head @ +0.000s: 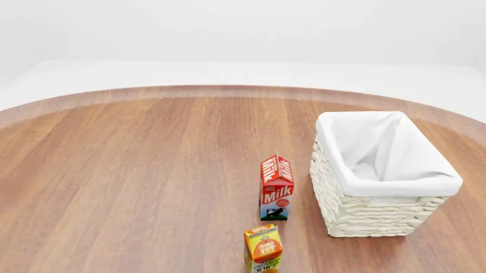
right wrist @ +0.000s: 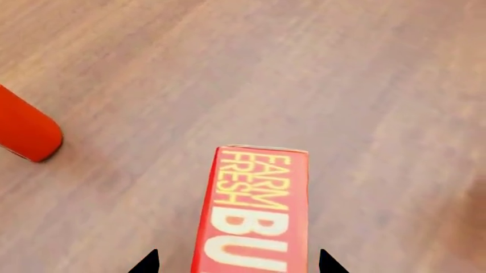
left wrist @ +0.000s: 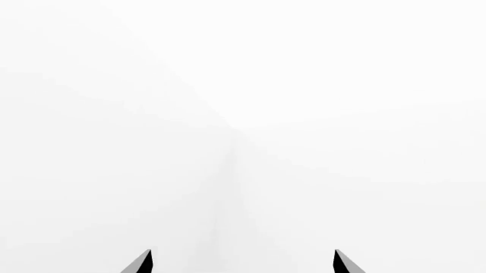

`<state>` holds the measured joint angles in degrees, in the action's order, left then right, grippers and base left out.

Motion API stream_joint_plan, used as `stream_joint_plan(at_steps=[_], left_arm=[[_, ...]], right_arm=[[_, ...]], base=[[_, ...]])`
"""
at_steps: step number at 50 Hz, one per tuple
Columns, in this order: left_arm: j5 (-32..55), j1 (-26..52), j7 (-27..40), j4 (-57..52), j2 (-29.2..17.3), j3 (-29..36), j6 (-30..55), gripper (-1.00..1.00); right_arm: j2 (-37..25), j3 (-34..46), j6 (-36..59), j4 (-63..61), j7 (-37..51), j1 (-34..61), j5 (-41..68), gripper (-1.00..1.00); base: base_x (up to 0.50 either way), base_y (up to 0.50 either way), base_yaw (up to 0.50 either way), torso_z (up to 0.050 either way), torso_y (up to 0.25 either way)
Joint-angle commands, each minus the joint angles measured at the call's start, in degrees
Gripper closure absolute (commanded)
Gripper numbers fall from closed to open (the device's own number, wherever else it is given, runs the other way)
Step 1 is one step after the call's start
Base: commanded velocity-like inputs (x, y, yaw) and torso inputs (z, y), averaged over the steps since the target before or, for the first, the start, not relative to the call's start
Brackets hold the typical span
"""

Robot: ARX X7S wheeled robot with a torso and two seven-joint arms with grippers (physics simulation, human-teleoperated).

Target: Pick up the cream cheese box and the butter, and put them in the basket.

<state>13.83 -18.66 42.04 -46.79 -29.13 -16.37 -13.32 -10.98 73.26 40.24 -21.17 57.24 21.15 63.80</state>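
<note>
Red-orange card with pale "FARM FRESH" lettering marked the butter (right wrist: 254,213), which was seen in the right wrist view lying on the wooden surface (right wrist: 365,74), its near end running out of frame between the 2 dark fingertips of the right gripper (right wrist: 238,263). Those tips were seen set apart, 1 on each side of the box and wider than it; whether they touched it could not be told. A rounded red object (right wrist: 27,132) lay well apart from the butter, unidentified.

No cream cheese box was found in any view. In the head view, the basket (head: 379,219) was seen standing upright on the surface with its white liner showing nothing inside, a milk carton (head: 276,187) just beside it and an orange juice carton (head: 263,249) nearer the camera. Neither arm appeared there.

The left gripper (left wrist: 243,263) was shown with tips apart, facing blank white, holding nothing.

The step in hand was judged to be the approach to the butter, with neither item yet delivered. The next move would call for lowering, centring the box, and closing across its narrow width before lifting.
</note>
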Motion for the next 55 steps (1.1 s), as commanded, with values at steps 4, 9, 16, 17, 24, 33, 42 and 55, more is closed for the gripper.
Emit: stream_joint_plan(at_steps=[4, 9, 16, 17, 24, 33, 42, 55], left_arm=[[-0.4, -0.1, -1.3, 0.1, 1.3, -1.8, 0.2, -1.0], [-0.4, -0.2, -1.3, 0.1, 1.3, -1.9, 0.1, -1.0], [-0.3, -0.3, -1.2, -0.2, 1.3, -2.1, 0.2, -1.0], [-0.3, -0.3, -1.2, -0.2, 1.3, -2.1, 0.2, -1.0], [-0.5, -0.2, -1.2, -0.2, 1.3, -1.8, 0.4, -1.0], [-0.3, -0.2, -1.2, -0.3, 1.3, -2.1, 0.4, -1.0], [-0.4, -0.4, -1.1, -0.5, 1.4, -2.2, 0.4, -1.0], [-0.4, -0.3, -1.2, -0.1, 1.5, -2.2, 0.1, -1.0]], right_arm=[[1.0, -0.1, -0.6, 1.3, -2.6, -0.5, -1.7, -1.0], [0.9, -0.1, -0.6, 1.2, -2.5, -0.6, -1.4, -1.0], [0.2, -0.7, -1.2, 1.9, -2.9, -0.4, -1.5, -1.0], [0.1, -0.8, -1.1, 1.7, -2.7, -0.4, -1.4, -1.0], [-0.5, -1.4, -0.4, 0.0, -0.9, -0.1, -0.2, -1.0], [-0.5, -0.9, 0.3, -0.1, -0.8, -0.4, 0.8, -1.0], [-1.5, -1.8, 0.2, -0.3, -0.7, -0.8, 2.8, -1.0], [-1.4, -2.3, 2.0, -2.0, 1.8, -0.6, 6.6, -1.0]], base=[[0.0, 0.0, 0.0, 0.0, 0.0], [0.0, 0.0, 0.0, 0.0, 0.0], [0.0, 0.0, 0.0, 0.0, 0.0], [0.0, 0.0, 0.0, 0.0, 0.0], [0.0, 0.0, 0.0, 0.0, 0.0], [0.0, 0.0, 0.0, 0.0, 0.0], [0.0, 0.0, 0.0, 0.0, 0.0], [0.0, 0.0, 0.0, 0.0, 0.0]])
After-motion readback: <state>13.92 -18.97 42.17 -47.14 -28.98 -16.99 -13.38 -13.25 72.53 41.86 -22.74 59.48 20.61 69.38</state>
